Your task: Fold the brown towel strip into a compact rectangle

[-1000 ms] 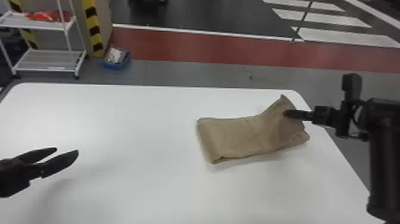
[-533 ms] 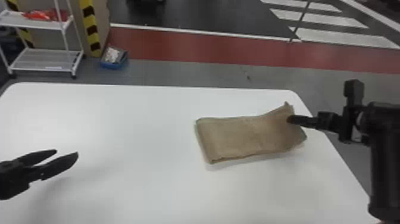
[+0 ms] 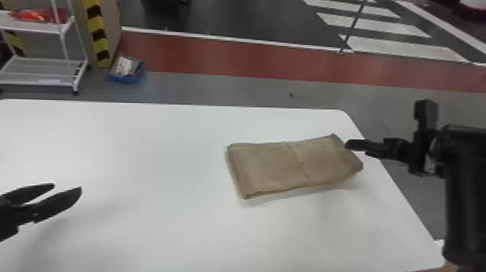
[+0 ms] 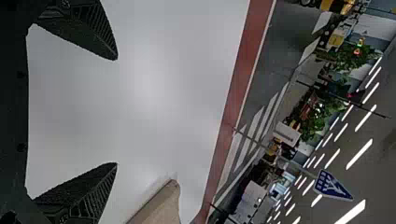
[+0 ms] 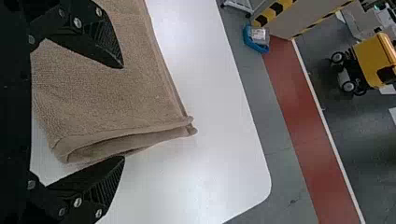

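The brown towel (image 3: 267,168) lies layered into an oblong near the right edge of the surface (image 3: 144,155), with perhaps one crosswise fold remaining, the right gripper (image 5: 123,113) wide open and empty at its outer end, the left gripper (image 4: 116,111) likewise open, empty and well apart.

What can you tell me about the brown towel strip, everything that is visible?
The brown towel strip lies folded in layers, a rough rectangle of fuzzy-looking cloth with a crease across its middle. It rests on the white table, near the table's right edge. The open right tool is at the strip's right end; whether they touch, I cannot tell.
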Motion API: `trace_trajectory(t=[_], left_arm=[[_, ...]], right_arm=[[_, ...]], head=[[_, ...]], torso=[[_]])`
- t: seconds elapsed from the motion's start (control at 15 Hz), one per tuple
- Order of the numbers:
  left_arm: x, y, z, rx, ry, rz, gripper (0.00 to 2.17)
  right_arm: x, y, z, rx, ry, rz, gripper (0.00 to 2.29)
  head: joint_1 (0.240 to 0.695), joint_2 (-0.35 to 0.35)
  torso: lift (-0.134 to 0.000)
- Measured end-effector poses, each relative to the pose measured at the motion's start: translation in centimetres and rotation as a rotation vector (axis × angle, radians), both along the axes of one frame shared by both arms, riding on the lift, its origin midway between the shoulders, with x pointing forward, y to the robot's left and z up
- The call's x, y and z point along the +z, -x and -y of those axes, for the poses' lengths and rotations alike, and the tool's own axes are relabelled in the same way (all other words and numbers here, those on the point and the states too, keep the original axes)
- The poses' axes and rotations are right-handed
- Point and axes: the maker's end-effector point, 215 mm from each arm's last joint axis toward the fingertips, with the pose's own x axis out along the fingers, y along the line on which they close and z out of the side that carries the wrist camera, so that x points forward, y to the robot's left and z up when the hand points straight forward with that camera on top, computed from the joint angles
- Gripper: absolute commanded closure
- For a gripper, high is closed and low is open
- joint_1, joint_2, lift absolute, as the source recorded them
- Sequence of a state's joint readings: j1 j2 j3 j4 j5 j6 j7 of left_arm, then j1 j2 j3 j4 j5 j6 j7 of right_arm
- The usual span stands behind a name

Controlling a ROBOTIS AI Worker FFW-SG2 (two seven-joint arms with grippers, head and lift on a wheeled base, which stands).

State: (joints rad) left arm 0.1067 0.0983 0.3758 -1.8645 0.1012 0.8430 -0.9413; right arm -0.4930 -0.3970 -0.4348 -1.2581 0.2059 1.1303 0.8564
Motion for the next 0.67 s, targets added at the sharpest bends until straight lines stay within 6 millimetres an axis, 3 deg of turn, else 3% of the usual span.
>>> trace_trajectory(t=[0.33,0.67], left_arm=[[0.0,0.2,0.0,-0.002,-0.001,-0.001,0.07],[-0.2,0.8,-0.3,0.001,0.002,-0.005,0.07]], right_arm=[[-0.5,0.9,3.4,-0.014,0.088,-0.035,0.08],[-2.5,-1.3,3.3,0.041,0.204,-0.048,0.10]], head=[[0.695,-0.289],[0.695,-0.282]], torso=[[-0.120],[-0.120]])
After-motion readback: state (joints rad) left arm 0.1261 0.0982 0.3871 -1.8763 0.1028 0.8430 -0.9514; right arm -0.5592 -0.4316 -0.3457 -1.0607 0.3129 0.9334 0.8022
